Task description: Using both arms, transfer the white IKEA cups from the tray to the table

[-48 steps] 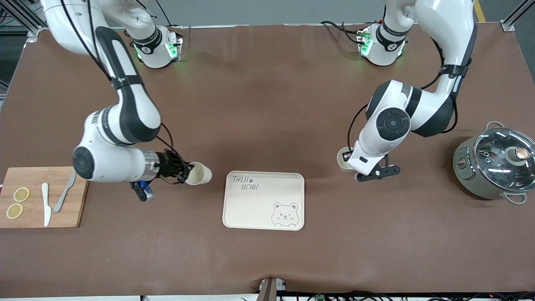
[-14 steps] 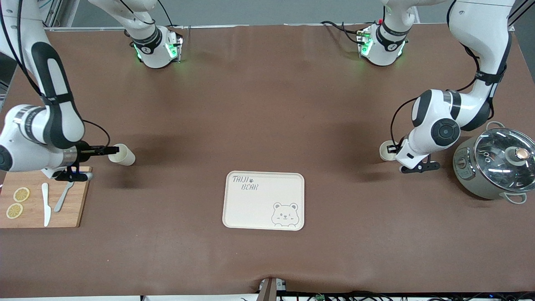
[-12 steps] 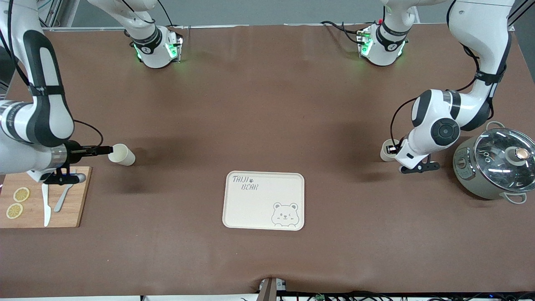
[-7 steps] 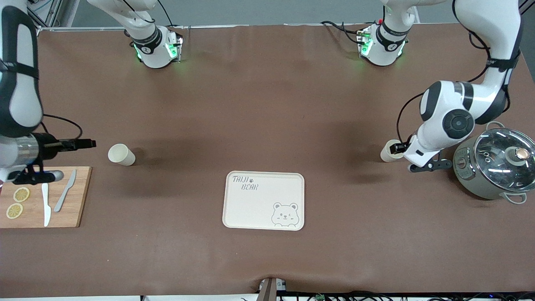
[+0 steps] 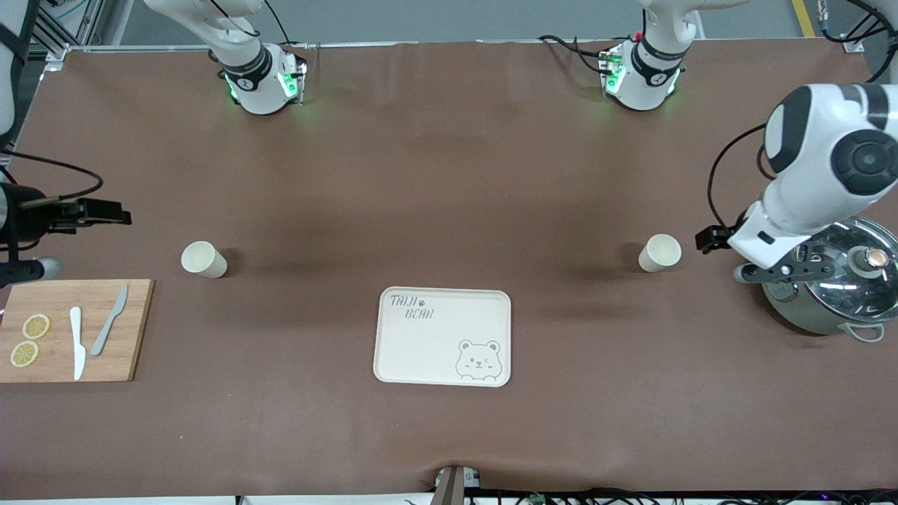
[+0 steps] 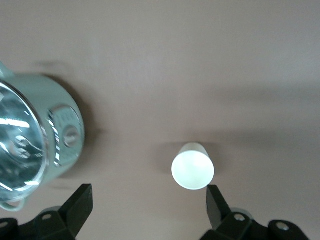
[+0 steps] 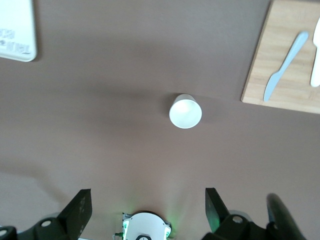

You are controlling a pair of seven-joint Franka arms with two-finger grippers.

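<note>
Two white IKEA cups stand upright on the brown table. One cup point(image 5: 203, 259) is toward the right arm's end; it also shows in the right wrist view point(image 7: 185, 111). The other cup point(image 5: 659, 252) is toward the left arm's end; it also shows in the left wrist view point(image 6: 193, 166). My right gripper point(image 5: 119, 213) is open and empty, up over the table beside the cutting board, clear of its cup; its wrist view shows it too point(image 7: 146, 205). My left gripper point(image 5: 707, 238) is open and empty, over the table between its cup and the pot; its wrist view shows it too point(image 6: 147, 200).
A cream bear-printed tray point(image 5: 443, 337) lies between the cups, nearer to the front camera. A wooden cutting board point(image 5: 74, 330) with knives and lemon slices lies at the right arm's end. A grey lidded pot point(image 5: 831, 280) stands at the left arm's end.
Both grippers carried the cups outward from the tray, set them down, let go, and have drawn back and risen away from them. The cups now stand free.
</note>
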